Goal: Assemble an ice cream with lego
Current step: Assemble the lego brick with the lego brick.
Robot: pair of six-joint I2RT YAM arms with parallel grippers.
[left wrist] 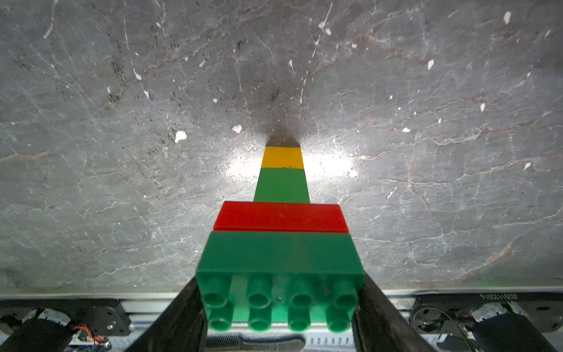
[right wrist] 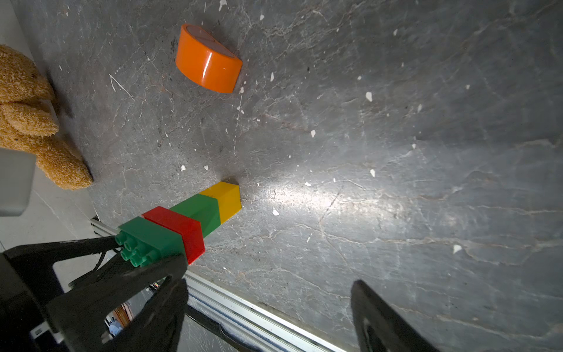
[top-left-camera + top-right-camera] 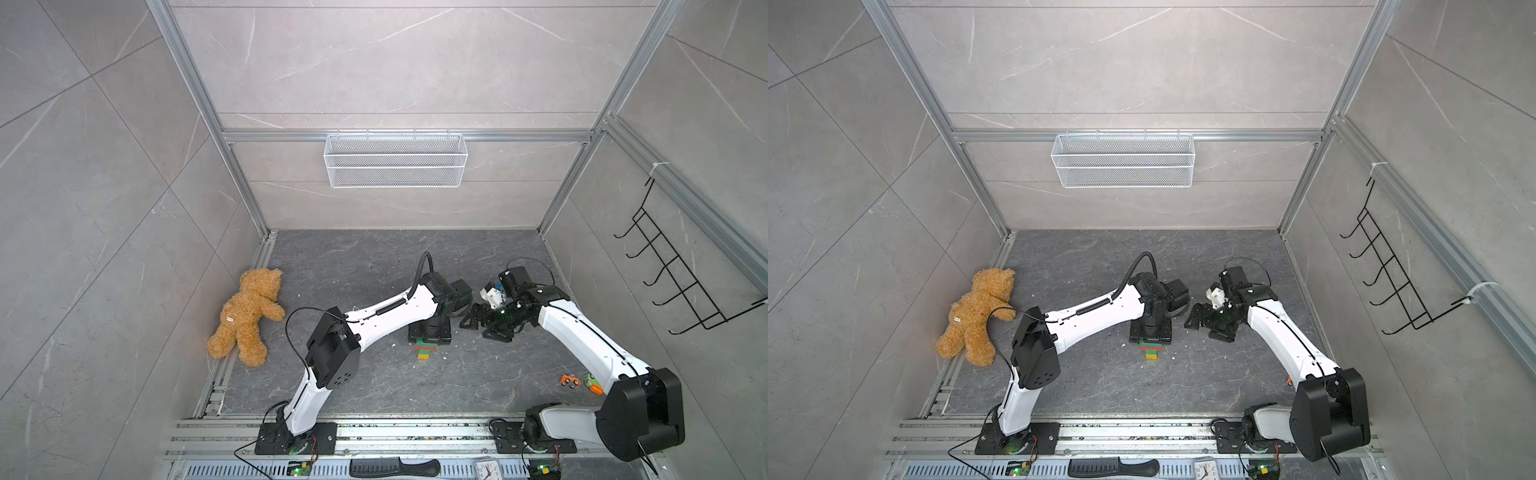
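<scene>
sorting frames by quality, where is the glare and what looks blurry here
Left wrist view: bright glare on the floor on both sides of the yellow brick, and the near green brick looks slightly soft. Right wrist view: a glare streak across the floor and a shiny highlight on the orange piece. Both top views: even light, no glare on the floor.

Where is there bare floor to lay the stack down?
Best: the floor between the stack and the front rail. Also the far strip along the back wall. Crowded: around the stack, both jaws close by; the cap lies on its bear side; toys sit beside the right arm.
</scene>
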